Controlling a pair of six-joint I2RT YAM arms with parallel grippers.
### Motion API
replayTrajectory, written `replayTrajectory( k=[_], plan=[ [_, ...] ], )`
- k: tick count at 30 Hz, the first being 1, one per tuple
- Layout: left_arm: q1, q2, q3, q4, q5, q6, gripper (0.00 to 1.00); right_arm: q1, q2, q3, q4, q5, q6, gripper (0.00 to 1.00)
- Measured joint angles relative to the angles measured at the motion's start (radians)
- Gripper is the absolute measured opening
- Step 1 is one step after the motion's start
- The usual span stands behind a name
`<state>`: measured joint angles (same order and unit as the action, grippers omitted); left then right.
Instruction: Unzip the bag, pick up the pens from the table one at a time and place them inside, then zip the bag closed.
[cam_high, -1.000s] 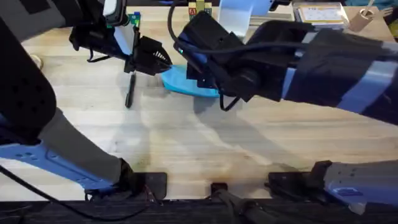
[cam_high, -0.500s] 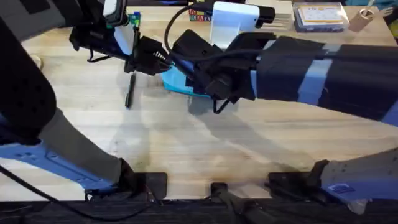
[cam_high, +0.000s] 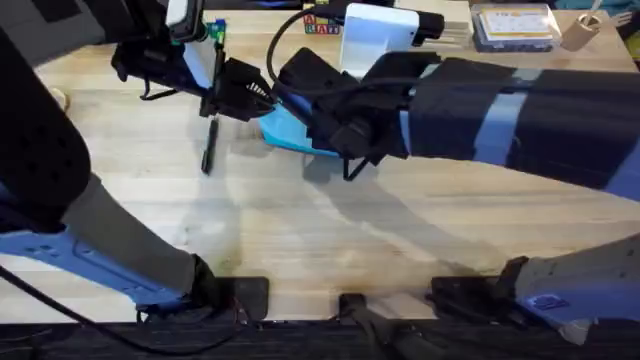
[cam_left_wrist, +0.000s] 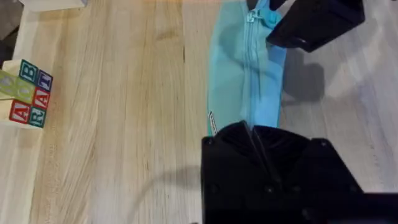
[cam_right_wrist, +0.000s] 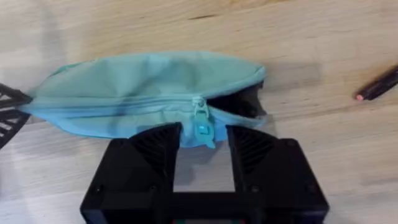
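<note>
The right gripper, fingers parted, straddles the zipper pull of the turquoise fabric pouch; the left gripper pinches the pouch's far end.

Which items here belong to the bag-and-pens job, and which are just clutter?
Job:
- turquoise bag, zipper partly open
- zipper pull
- black pen, lying on the table beside the bag

Lying about:
- alphabet blocks
- white box at the far edge
- clear plastic case at the far edge
</note>
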<state>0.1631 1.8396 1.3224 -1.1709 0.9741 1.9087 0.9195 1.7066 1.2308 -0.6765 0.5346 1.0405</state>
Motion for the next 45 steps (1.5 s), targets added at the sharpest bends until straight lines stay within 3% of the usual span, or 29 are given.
replayTrajectory(
  k=[6, 11, 19, 31, 45],
  plan=[
    [0.0, 0.0, 0.0, 0.0, 0.0, 0.0, 0.041, -0.013, 0.002, 0.0, 0.003, -0.002, 0.0, 0.414],
    [-0.003, 0.0, 0.0, -0.001, 0.0, 0.0, 0.042, -0.015, 0.002, 0.001, 0.012, -0.005, 0.003, 0.281],
    [-0.003, 0.0, 0.0, -0.001, 0.001, 0.0, 0.042, -0.016, 0.01, 0.004, 0.01, -0.004, 0.003, 0.233],
    [-0.005, 0.0, 0.0, -0.001, 0.001, 0.0, 0.041, -0.023, 0.024, 0.008, 0.013, -0.003, -0.001, 0.043],
    [-0.005, 0.0, 0.0, 0.0, 0.0, 0.0, 0.041, -0.028, 0.009, 0.008, -0.004, 0.011, -0.07, 0.032]
  ],
)
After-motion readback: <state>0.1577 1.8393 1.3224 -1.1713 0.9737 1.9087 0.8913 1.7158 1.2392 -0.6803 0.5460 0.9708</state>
